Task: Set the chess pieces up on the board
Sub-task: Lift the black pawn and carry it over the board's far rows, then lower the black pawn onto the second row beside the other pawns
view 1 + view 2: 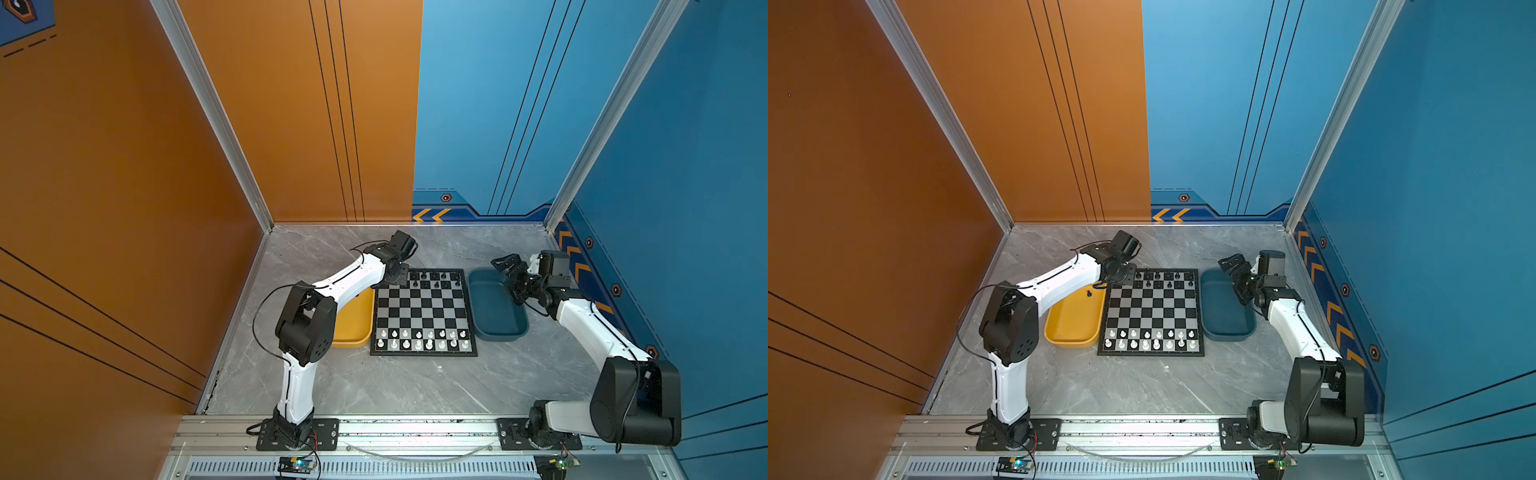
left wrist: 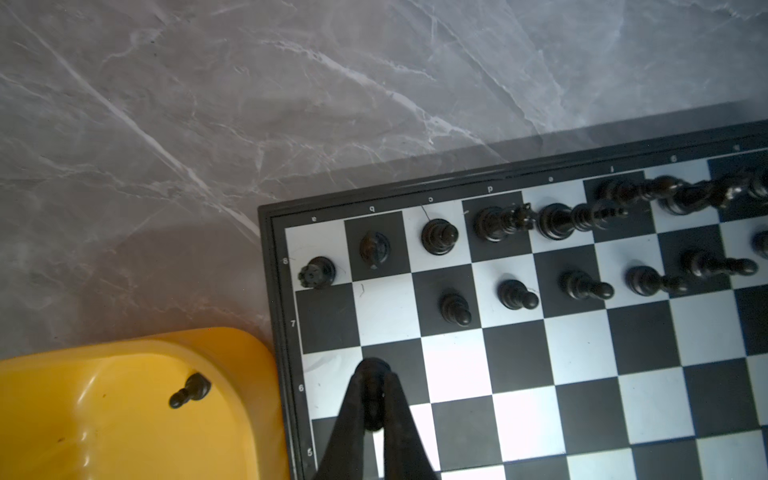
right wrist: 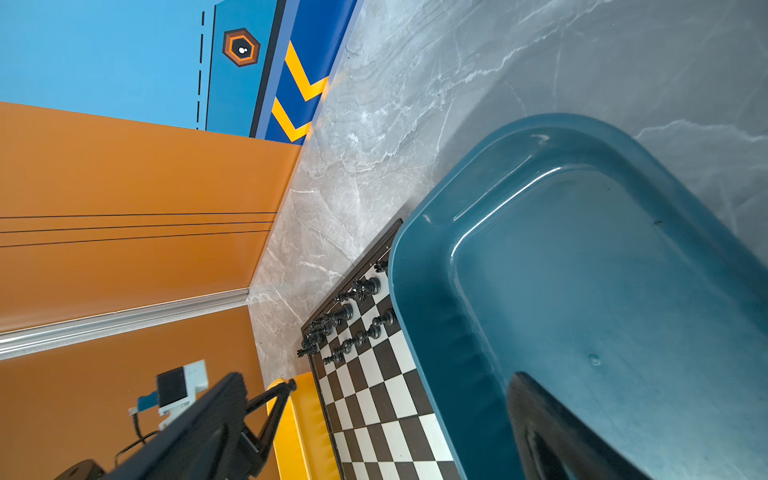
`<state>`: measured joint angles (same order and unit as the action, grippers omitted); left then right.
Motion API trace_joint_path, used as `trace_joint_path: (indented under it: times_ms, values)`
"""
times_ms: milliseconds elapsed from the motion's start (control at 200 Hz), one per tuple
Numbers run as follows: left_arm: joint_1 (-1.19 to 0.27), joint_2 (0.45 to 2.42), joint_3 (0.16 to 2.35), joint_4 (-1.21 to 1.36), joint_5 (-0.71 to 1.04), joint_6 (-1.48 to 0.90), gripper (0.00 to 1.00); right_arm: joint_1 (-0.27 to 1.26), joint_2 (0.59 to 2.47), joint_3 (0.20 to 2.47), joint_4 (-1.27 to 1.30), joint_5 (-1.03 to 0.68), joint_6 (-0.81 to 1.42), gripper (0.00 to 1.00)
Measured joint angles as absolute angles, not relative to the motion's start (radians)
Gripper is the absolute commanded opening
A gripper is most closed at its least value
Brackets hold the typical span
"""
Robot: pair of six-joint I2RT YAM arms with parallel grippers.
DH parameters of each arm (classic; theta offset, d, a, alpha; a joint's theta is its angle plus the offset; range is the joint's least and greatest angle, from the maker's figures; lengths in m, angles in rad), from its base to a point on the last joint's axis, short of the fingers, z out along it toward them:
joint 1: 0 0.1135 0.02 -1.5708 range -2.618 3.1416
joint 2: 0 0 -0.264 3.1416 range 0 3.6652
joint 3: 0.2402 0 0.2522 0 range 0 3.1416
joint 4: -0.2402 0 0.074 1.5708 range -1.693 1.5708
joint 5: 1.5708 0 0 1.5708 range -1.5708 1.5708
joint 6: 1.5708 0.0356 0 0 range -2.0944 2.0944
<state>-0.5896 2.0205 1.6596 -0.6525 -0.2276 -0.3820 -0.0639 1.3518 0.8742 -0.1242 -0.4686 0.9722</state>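
The board (image 1: 424, 309) (image 1: 1154, 309) lies in the middle of the table. Black chess pieces (image 1: 434, 276) (image 2: 439, 236) stand in its two far rows. On the second row, the two squares nearest the yellow tray are bare. My left gripper (image 1: 401, 279) (image 2: 374, 374) hovers over the board's far left corner, shut on a black pawn (image 2: 374, 411). Another black pawn (image 2: 190, 390) (image 1: 1089, 294) lies on its side in the yellow tray (image 2: 104, 415) (image 1: 1073, 328). My right gripper (image 1: 505, 266) (image 3: 386, 415) hangs open over the dark blue tray (image 1: 496, 316) (image 3: 582, 291), holding nothing.
White chessmen (image 1: 419, 338) fill the board's two near rows. The yellow tray touches the board's left edge and the dark blue tray, with nothing in it, its right edge. Orange and blue walls close in the table on three sides.
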Motion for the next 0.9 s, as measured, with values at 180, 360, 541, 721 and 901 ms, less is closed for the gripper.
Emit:
trace_joint_path:
  times_ms: [180,360,541,721,901]
  values:
    - [-0.603,2.074,1.7,-0.656,-0.223,-0.383,0.05,-0.073,1.352,0.874,-0.124,-0.47,0.973,1.0]
    - [-0.603,2.124,1.732,-0.655,-0.223,-0.386,0.05,-0.074,1.352,0.874,-0.124,-0.472,0.972,1.0]
    - [-0.603,2.149,1.732,-0.655,-0.224,-0.387,0.05,-0.083,1.352,0.874,-0.124,-0.472,0.973,1.0]
    - [-0.603,2.164,1.742,-0.656,-0.226,-0.389,0.05,-0.084,1.352,0.874,-0.124,-0.472,0.973,1.0]
    - [-0.602,2.182,1.758,-0.655,-0.232,-0.389,0.05,-0.084,1.352,0.874,-0.124,-0.472,0.973,1.0]
